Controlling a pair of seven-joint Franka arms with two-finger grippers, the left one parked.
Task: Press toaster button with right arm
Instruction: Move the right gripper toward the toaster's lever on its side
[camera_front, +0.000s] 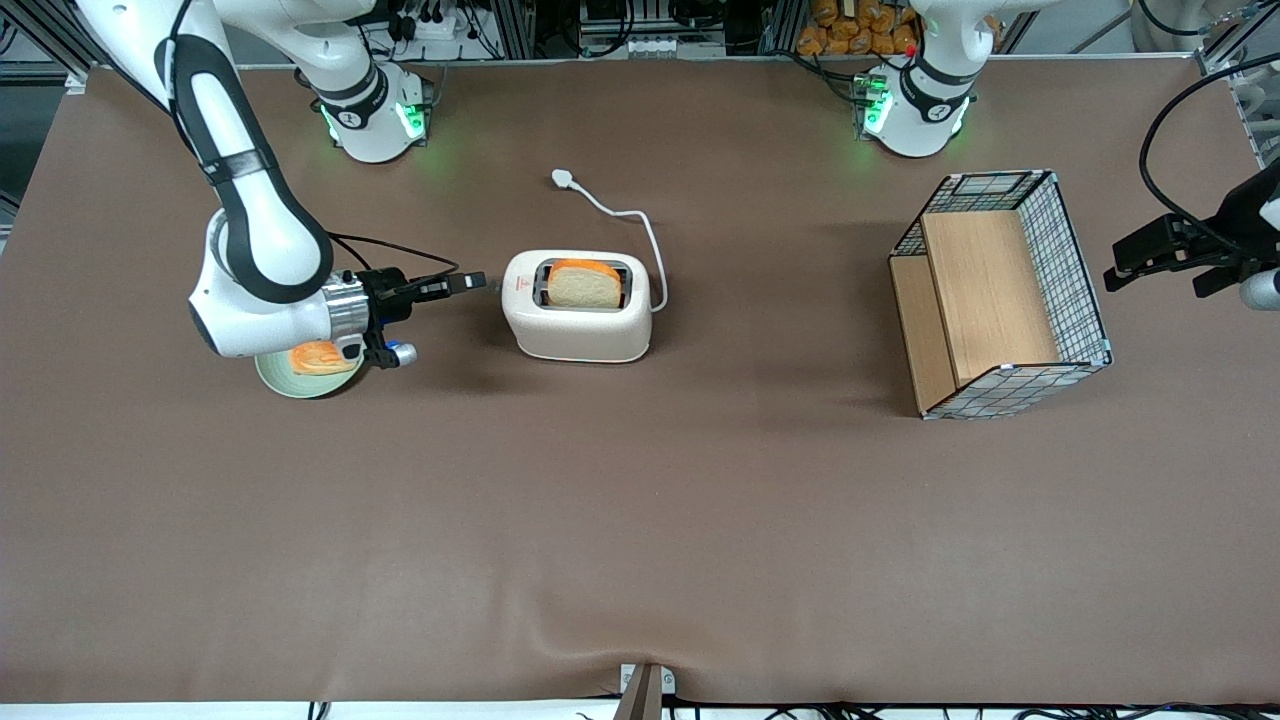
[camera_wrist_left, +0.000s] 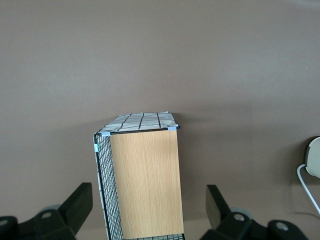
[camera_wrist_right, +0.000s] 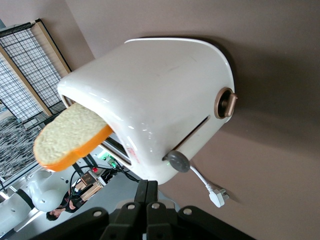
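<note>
The right wrist view shows the toaster button, grey, on the toaster's narrow end; the front view hardly resolves it. The pincer, fingers pressed together, points at that end from the toaster's nine o'clock, just short of it. A plate sits half hidden under the right arm, on the desk.

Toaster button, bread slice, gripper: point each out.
toaster button (camera_wrist_right: 177, 161): right wrist view, round grey face at the slot's end.
bread slice (camera_front: 584, 286): front view, pale crumb face above the toaster slot.
gripper (camera_front: 474, 282): front view, shut fingertips, just short of the toaster.
</note>
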